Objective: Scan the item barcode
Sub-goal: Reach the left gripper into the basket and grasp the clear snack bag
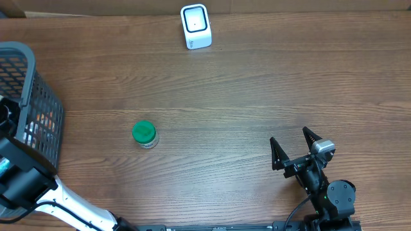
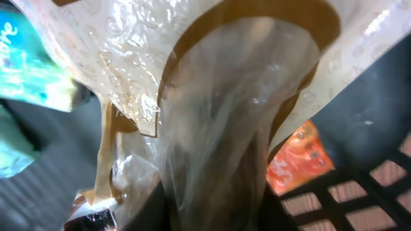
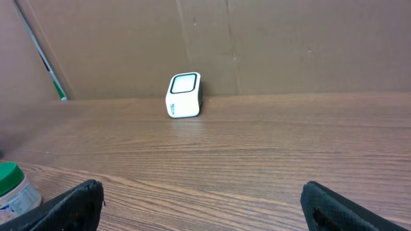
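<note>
Overhead: R hand wide, bare table around; L hand down in basket, grip unclear.

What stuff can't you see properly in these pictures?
Left tool: in the overhead view it is hidden down in the basket; in the left wrist view a crinkly package covers it, so its grip is unclear.
Barcode: none readable; the package is too close and blurred.
Green-lidded jar: label too small overhead, cut off by the left edge in the right wrist view.
Orange packet: mostly hidden behind the package.
</note>
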Available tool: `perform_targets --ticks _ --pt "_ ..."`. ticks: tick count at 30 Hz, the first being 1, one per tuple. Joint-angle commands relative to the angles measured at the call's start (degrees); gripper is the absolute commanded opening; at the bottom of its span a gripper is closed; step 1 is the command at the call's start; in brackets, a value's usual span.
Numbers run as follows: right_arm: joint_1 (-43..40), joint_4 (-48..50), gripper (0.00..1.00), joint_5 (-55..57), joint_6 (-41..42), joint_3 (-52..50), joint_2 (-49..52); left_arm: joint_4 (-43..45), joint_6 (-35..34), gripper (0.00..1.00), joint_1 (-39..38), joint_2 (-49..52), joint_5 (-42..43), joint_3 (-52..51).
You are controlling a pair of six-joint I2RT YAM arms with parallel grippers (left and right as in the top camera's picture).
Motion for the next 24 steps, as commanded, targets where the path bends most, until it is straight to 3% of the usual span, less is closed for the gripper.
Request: perform_targets --ticks 1,17,24 --pt "0.3 0.3 1.0 -0.1 -0.2 0.1 -0.6 -2.1 0.3 0.06 0.3 0.0 -0.7 4.4" --pt "0.3 0.3 1.0 -0.1 -0.2 0.1 -0.6 -18.3 0.3 0.04 0.2 -0.1 -0.3 27.4" --pt "0.3 0.3 1.0 -0.1 -0.2 0.1 -0.6 -21.2 -0.1 0.04 0.0 -2.8 13.0 40.6"
